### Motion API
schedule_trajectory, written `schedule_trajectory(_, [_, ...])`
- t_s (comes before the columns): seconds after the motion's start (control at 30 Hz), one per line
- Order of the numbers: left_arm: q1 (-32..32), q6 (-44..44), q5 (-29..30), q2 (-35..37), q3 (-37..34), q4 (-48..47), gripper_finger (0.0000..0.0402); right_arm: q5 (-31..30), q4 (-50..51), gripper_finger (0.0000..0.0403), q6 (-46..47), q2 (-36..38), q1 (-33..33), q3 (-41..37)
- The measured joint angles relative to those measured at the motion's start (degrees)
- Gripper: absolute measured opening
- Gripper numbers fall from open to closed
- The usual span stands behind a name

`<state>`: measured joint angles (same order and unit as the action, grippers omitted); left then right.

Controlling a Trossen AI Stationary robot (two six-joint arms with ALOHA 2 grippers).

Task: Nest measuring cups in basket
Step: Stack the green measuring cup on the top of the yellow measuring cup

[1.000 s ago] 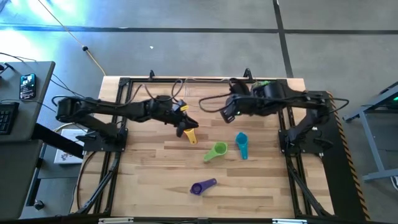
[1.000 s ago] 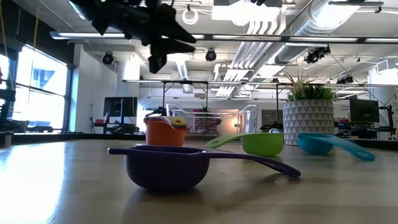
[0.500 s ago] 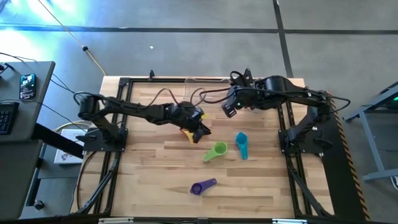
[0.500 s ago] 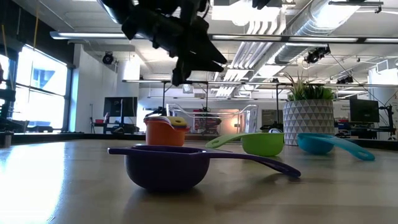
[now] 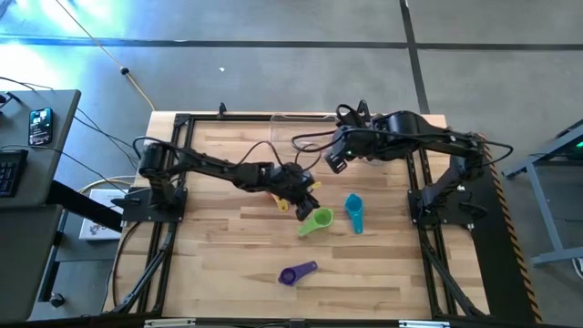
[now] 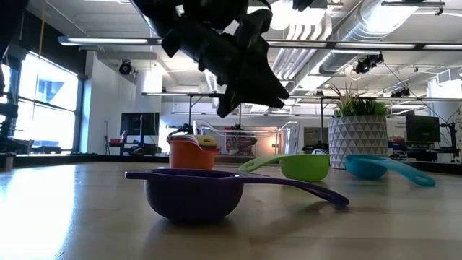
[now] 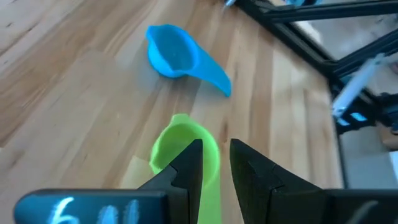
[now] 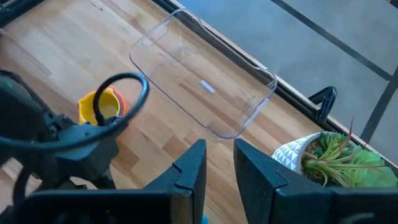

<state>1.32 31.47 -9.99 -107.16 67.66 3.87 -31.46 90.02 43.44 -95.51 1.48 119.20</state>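
My left gripper (image 7: 216, 149) hangs just above the green cup (image 7: 179, 144), which lies on the table (image 5: 219, 246) near the middle; its fingers stand slightly apart with nothing between them. A teal-blue cup (image 5: 353, 211) lies to the green cup's right, and a purple cup (image 5: 296, 272) nearer the front edge. A yellow cup sits inside an orange cup (image 8: 102, 106) just left of my left gripper (image 5: 310, 195). The clear basket (image 8: 202, 84) stands at the far edge. My right gripper (image 8: 219, 152) waits high over the far right, slightly open and holding nothing.
A white pot with a green plant (image 8: 326, 158) stands at the far right corner beside the basket. Black frame rails (image 5: 173, 182) run along the table's left and right sides. Bare wood lies at the front left.
My left gripper has gone from above the orange and yellow cups toward the table's right and near edges and has come down, tipping further downward. It now hangs over the green cup. No cup has moved.
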Motion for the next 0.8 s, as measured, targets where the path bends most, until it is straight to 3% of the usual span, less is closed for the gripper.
schedule_trajectory(0.8, [-2.67, 3.53, 6.45, -2.79, 1.14, -4.22, 0.0071, -0.04, -0.02, 0.0074, 0.0, -0.06, 0.0, -0.04])
